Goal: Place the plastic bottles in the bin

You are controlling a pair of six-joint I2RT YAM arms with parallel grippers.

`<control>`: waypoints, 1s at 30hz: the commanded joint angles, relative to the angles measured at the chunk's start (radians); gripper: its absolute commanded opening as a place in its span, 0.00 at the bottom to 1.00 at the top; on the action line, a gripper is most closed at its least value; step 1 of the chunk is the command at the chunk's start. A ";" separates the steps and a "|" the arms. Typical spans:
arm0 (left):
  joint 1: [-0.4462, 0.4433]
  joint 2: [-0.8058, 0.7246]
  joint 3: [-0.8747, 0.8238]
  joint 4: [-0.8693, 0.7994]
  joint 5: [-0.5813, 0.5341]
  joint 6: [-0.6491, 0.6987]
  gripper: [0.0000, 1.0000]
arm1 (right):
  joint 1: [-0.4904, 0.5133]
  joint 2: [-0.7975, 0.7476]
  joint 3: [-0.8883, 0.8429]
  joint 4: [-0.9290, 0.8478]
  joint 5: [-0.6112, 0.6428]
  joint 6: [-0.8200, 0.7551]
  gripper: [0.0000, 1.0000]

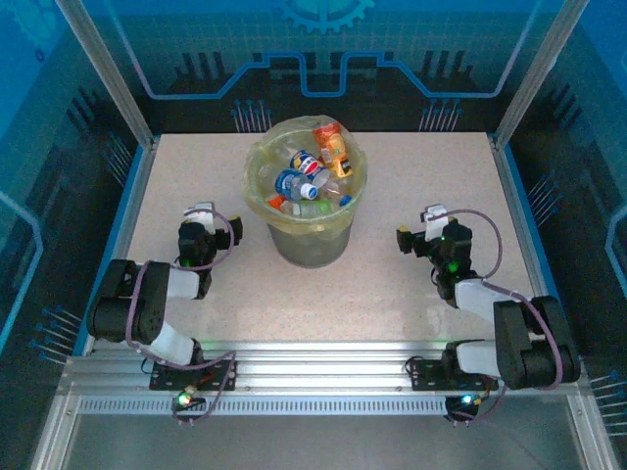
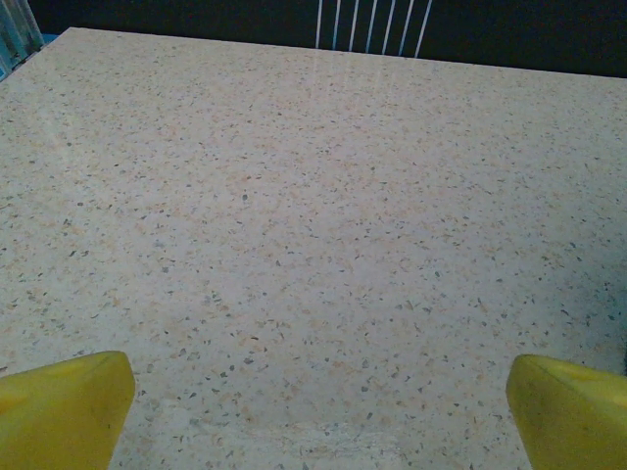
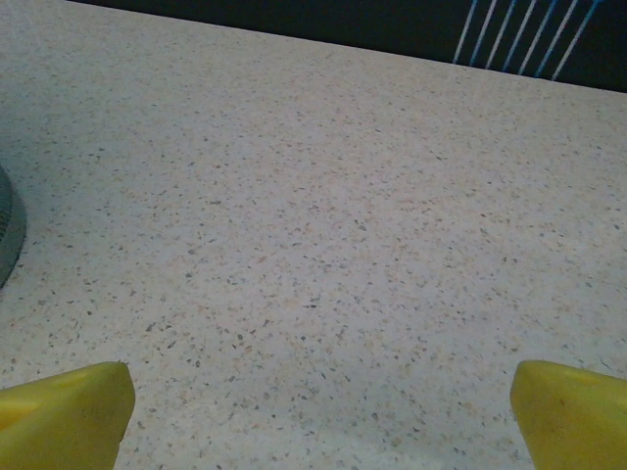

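The table [image 1: 392,284] is pale beige with fine dark and orange speckles. The bin [image 1: 306,240] at its far middle is translucent yellow-green, greyer toward its base, and the plastic bottles [image 1: 312,168] inside show orange, clear plastic and blue-red-white labels. The left gripper [image 2: 318,416] and right gripper [image 3: 318,416] have yellow fingertips [image 2: 64,411], the arms [image 1: 137,304] are black with white segments, and the far walls [image 1: 441,39] are blue with lighter blue line patterns.

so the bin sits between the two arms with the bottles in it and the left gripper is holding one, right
Not quite. The left gripper holds nothing: the left wrist view shows its yellow fingers spread wide over the table. The bin does sit between the arms with the bottles in it.
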 commanded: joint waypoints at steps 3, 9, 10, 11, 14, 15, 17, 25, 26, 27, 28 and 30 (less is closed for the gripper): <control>0.007 0.002 0.012 0.012 0.019 -0.010 0.99 | -0.017 0.090 0.029 0.122 -0.083 -0.005 1.00; 0.007 0.003 0.012 0.012 0.019 -0.011 0.99 | -0.020 0.172 0.050 0.154 -0.098 -0.011 1.00; 0.007 0.002 0.012 0.012 0.019 -0.010 0.99 | -0.021 0.191 0.056 0.158 -0.098 -0.009 1.00; 0.007 0.003 0.012 0.012 0.019 -0.010 0.99 | -0.023 0.196 0.064 0.152 -0.094 -0.006 1.00; 0.007 0.002 0.012 0.012 0.019 -0.010 0.99 | -0.036 0.200 0.088 0.105 -0.070 0.023 1.00; 0.007 0.002 0.012 0.012 0.019 -0.010 0.99 | -0.038 0.203 0.098 0.093 -0.041 0.038 1.00; 0.007 0.002 0.012 0.012 0.019 -0.010 0.99 | -0.037 0.202 0.098 0.091 -0.035 0.040 1.00; 0.007 0.003 0.012 0.012 0.019 -0.011 0.99 | -0.032 0.203 0.098 0.091 -0.027 0.037 1.00; 0.007 0.002 0.012 0.012 0.019 -0.010 0.99 | -0.031 0.203 0.097 0.091 -0.025 0.036 1.00; 0.008 0.002 0.012 0.012 0.019 -0.010 0.99 | -0.031 0.203 0.098 0.091 -0.024 0.036 1.00; 0.007 0.002 0.011 0.012 0.019 -0.010 0.99 | -0.029 0.203 0.098 0.091 -0.023 0.036 1.00; 0.007 0.002 0.012 0.012 0.018 -0.008 0.99 | -0.029 0.203 0.098 0.091 -0.021 0.035 1.00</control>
